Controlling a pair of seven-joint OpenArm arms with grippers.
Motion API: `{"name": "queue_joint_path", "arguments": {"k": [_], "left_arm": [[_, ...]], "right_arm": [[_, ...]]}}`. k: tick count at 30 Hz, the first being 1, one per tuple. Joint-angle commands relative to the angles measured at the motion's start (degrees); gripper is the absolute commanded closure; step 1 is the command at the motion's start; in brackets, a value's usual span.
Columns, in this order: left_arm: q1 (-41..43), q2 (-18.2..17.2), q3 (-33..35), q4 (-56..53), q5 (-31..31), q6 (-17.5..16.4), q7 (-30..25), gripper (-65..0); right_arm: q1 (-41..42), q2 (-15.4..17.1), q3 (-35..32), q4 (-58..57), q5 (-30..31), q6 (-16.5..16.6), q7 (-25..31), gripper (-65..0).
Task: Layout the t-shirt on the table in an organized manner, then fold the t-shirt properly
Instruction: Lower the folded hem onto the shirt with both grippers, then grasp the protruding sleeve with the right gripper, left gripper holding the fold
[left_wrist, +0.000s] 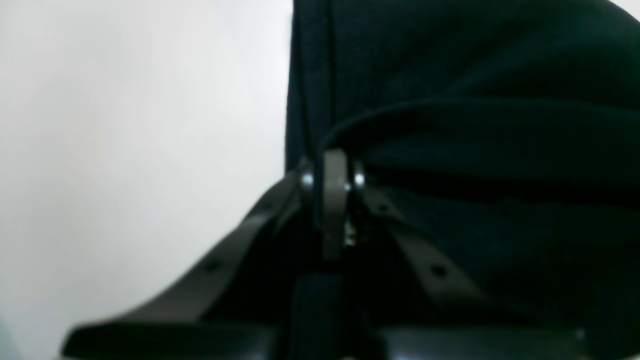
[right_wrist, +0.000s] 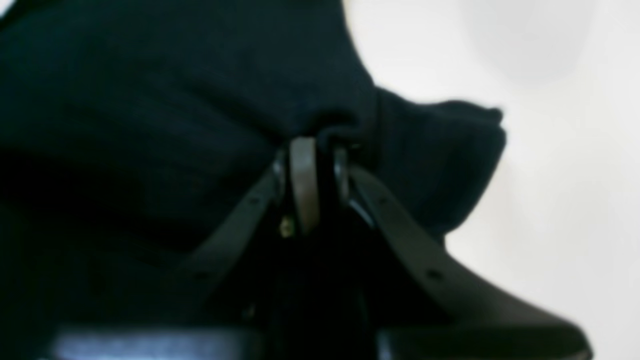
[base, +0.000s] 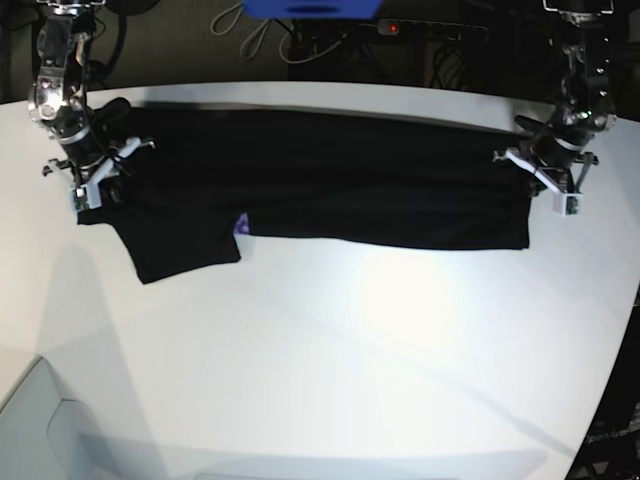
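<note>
Left wrist view: my left claw (left_wrist: 334, 172) is pinched tight on a black shirt (left_wrist: 475, 75) hem. Right wrist view: my right claw (right_wrist: 310, 160) is clamped on another bunched edge. Base view: the shirt lies stretched across the far worktop (base: 330, 350), one sleeve trailing; I judge I'm mid-fold and should lay it flat next.

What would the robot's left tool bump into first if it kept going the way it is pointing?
Probably nothing new: the left tool is already clamped shut on the black t-shirt. Pushing onward, it would press further into that cloth, with the white table likely just beneath, though depth is hard to judge.
</note>
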Motion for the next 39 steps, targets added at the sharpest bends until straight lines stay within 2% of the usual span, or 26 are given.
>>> {"name": "queue_joint_path", "arguments": {"k": [1,5,9,12,18,27,30,33,37,39], "left_arm": [[-0.1,-0.5,-0.1,0.4,-0.1,-0.1,0.3,-0.4],[0.0,-0.5,-0.1,0.4,-0.1,-0.1,0.3,-0.5],[0.2,-0.5,-0.1,0.4,-0.1,-0.1,0.3,-0.5],[0.3,-0.4,-0.1,0.4,-0.3,-0.1,0.3,-0.5],[0.3,-0.4,-0.1,0.4,-0.6,-0.1,0.3,-0.5],[0.4,-0.4,-0.1,0.4,-0.6,-0.1,0.3,-0.6],[1.1,-0.4,-0.1,0.4,-0.6,-0.1,0.3,-0.6],[1.1,-0.4,-0.1,0.4,-0.6,-0.1,0.3,-0.6],[1.1,-0.4,-0.2,0.4,-0.6,-0.1,0.3,-0.6],[1.1,-0.4,-0.2,0.4,-0.5,-0.1,0.3,-0.6]], "right_arm": [[0.2,0.8,0.3,1.2,0.3,-0.1,-0.4,-5.0],[0.1,0.8,0.7,1.4,0.3,-0.1,-1.0,-17.8],[-0.2,0.9,1.1,2.3,0.3,-0.1,-1.0,-24.1],[-0.7,0.4,4.0,5.1,0.3,-0.1,-1.4,-25.0],[-1.3,-3.0,10.3,11.3,0.4,-0.1,-1.4,-25.2],[-0.8,-3.2,10.0,12.3,0.4,-0.1,-1.5,-25.6],[2.5,-3.2,7.9,11.5,0.3,-0.1,-2.6,-28.9],[8.0,-2.9,5.4,9.4,0.3,-0.1,-8.3,-32.6],[16.0,-2.4,2.7,4.2,0.3,-0.1,-13.3,-33.1],[19.7,-1.6,1.2,0.4,0.3,-0.1,-13.9,-33.1]]}}
